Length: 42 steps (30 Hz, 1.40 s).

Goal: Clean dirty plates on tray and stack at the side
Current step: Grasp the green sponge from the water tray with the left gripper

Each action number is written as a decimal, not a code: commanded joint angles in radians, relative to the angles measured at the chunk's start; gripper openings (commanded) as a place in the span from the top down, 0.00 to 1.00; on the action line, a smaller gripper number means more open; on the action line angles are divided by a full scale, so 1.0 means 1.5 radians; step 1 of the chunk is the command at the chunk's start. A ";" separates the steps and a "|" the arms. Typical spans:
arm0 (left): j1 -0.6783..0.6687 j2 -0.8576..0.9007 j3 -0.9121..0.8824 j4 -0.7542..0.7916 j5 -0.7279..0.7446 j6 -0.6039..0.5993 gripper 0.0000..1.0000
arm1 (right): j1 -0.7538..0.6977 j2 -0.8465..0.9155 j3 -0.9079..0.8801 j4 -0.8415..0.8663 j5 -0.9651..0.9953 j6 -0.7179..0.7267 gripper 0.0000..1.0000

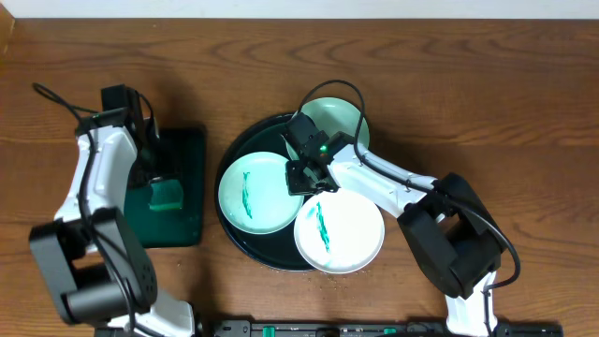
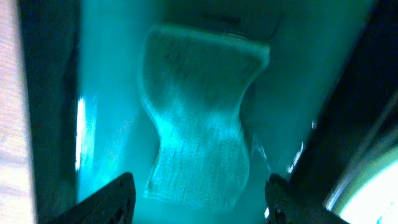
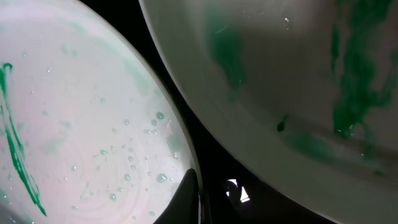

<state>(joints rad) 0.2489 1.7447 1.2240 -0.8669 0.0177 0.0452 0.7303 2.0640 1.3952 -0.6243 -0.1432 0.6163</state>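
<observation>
1. Dirty plates, three of them, sit on the round black tray (image 1: 231,223) at mid-table. A pale mint one (image 1: 260,192) lies at 9 o'clock on the tray. A white one (image 1: 339,231) is at 5 o'clock and a mint one (image 1: 342,120) at 1 o'clock. Both of these reach out past the rim.
2. Each of the two nearer plates carries a green streak down its middle.
3. Right gripper (image 1: 307,171) hangs low over the tray's centre, between the three plates.
4. Its wrist view shows two wet, green-smeared plates with a dark gap between them. One dark finger (image 3: 186,196) sits right at the edge of the left plate (image 3: 81,124). Its jaws are shut.
5. Left gripper (image 2: 199,199) is over the dark green rectangular tray (image 1: 187,225), at 9 o'clock from the round tray.
6. Its jaws are spread wide, one finger (image 2: 115,196) to each side of a green sponge (image 2: 199,124) lying in that tray. Neither finger visibly touches it.
7. Both trays rest on a wooden table (image 1: 468,75).
</observation>
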 commanded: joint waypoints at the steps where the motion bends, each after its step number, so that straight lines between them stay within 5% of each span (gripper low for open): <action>1: 0.004 0.026 0.003 0.019 0.013 0.025 0.35 | 0.001 0.017 0.010 0.003 -0.010 -0.013 0.99; 7: 0.004 0.072 0.003 0.041 -0.015 0.027 0.41 | 0.001 0.017 0.010 0.005 -0.010 -0.013 0.99; 13: 0.004 0.116 0.003 0.041 -0.017 0.026 0.65 | 0.001 0.017 0.010 0.005 -0.010 -0.013 0.99; 18: 0.004 0.144 0.003 0.043 -0.017 0.026 0.67 | 0.001 0.017 0.010 0.008 -0.010 -0.013 0.99; 21: 0.004 0.156 0.003 0.047 -0.017 0.023 0.92 | 0.001 0.017 0.010 0.008 -0.010 -0.013 0.99; 31: 0.004 0.123 0.022 0.030 -0.017 -0.001 0.93 | 0.001 0.017 0.010 0.010 -0.011 -0.013 0.99; 42: 0.002 -0.078 0.039 -0.051 0.080 -0.027 0.93 | -0.006 0.017 0.010 0.012 -0.023 -0.012 0.99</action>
<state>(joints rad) 0.2489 1.7103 1.2537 -0.9131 0.0689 0.0448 0.7273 2.0663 1.3952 -0.6113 -0.1574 0.6128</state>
